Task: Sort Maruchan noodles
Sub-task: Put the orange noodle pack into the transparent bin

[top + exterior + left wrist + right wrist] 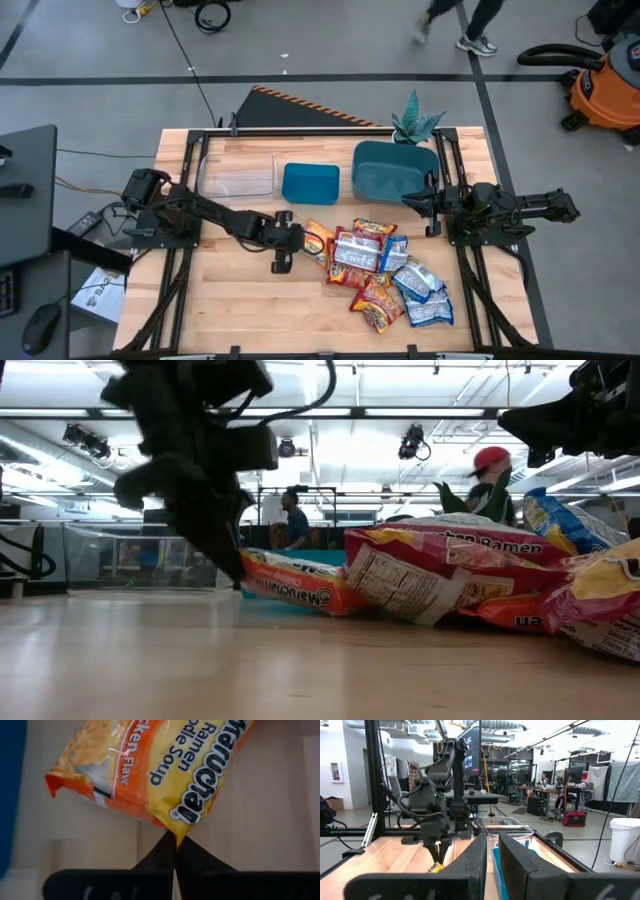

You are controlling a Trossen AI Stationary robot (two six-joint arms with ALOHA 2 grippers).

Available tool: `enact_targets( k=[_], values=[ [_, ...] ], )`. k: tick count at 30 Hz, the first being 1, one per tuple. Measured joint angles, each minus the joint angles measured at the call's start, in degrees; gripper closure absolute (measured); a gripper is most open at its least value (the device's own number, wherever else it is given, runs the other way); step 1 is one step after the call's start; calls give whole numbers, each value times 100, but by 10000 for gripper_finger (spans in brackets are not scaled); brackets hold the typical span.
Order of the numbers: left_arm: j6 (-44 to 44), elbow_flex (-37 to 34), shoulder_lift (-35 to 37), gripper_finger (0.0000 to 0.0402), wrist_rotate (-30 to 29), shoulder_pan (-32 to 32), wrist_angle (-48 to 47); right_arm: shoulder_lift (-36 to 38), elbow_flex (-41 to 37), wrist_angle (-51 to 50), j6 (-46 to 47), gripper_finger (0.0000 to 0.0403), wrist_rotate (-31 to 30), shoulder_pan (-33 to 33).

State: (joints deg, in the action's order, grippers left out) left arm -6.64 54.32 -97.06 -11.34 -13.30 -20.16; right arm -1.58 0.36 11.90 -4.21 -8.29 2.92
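Note:
The Maruchan noodles (385,270) lie in a loose pile of orange-yellow, red-silver and blue-white packets on the table's right half. One orange-yellow packet (318,240) sits at the pile's left edge. It fills the left wrist view as the packet (150,765) and shows in the low view as the packet (300,585). My left gripper (303,238) (228,560) (176,842) is shut on that packet. My right gripper (425,200) (492,842) waits at the right edge beside the teal bin, its fingers a narrow gap apart, holding nothing. My left gripper pinches the orange-yellow packet by its wrapper edge at a corner (175,829), held only between the two fingertips. The fingers (215,535) come from above, slanting down from the table's left. The gripped end (250,567) sits slightly raised, and the packet's other end lies against the pile.
Three bins stand along the far side: a clear bin (237,172), a blue bin (310,183) and a teal bin (392,170). A small plant (415,122) is behind the teal bin. Bare wood lies near the left and near edges. People stand in the room beyond.

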Motion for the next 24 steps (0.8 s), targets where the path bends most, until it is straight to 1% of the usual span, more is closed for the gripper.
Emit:
enact_targets(
  k=[4, 8, 10, 15, 19, 24],
  values=[
    [287, 660, 0, 394, -151, 0, -1226, 0, 1, -2, 0, 348, 0, 0],
    [413, 1309, 10, 395, -526, 0, -2468, 0, 0, 0, -2, 348, 0, 0],
    [423, 1474, 123, 395, -733, 1, -2959, 0, 2, -2, -2, 348, 0, 0],
    [137, 1426, 871, 395, -938, 205, -3444, 2, 2, -2, -1, 348, 0, 0],
    [-85, 1412, 1683, 396, -1043, 362, -3488, 0, 2, -2, 0, 348, 0, 0],
    [-287, 1409, 2650, 396, -1480, 639, -3729, 0, 1, 0, -1, 348, 0, 2]
  ],
)
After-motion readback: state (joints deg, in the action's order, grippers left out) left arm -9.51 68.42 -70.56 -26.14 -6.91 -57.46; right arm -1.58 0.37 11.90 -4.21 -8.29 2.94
